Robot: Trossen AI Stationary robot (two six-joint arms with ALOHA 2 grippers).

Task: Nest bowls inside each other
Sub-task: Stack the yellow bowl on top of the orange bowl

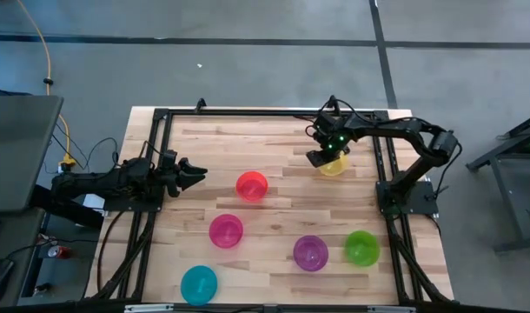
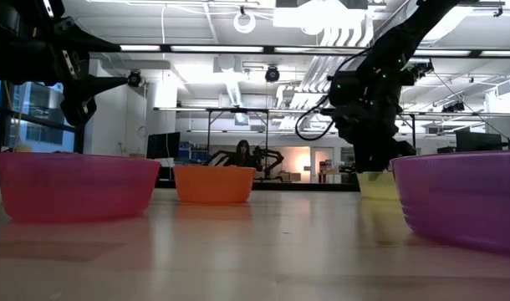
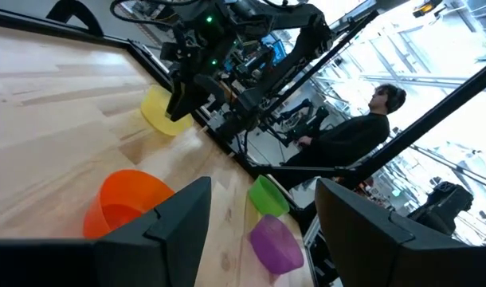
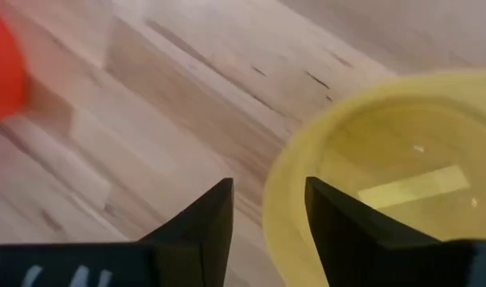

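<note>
While the left gripper (image 1: pixel 198 173) waited at the table's (image 1: pixel 282 143) left edge, fingers spread apart and holding nothing, it pointed toward the orange bowl (image 1: pixel 252 186). Cyan-blue bowl (image 1: pixel 199 284) sat at the near left edge, well apart from the rest. Pink bowl (image 1: pixel 226 230) sat between the cyan-blue and orange ones, touching neither. Purple bowl (image 1: pixel 310 252) and green bowl (image 1: pixel 362 248) sat near each other on the near right, apart. All these stood upright and separate, none nested.

Right gripper (image 1: pixel 323 157) was down at the yellow bowl (image 1: pixel 334 164) at the far right of the table. In the right wrist view its fingers (image 4: pixel 197 223) were parted with a narrow gap, straddling the yellow bowl's rim, one finger outside and one over the inside; whether the pads touched the rim could not be told.

A person (image 3: pixel 358 131) showed beyond the table in the left wrist view.
</note>
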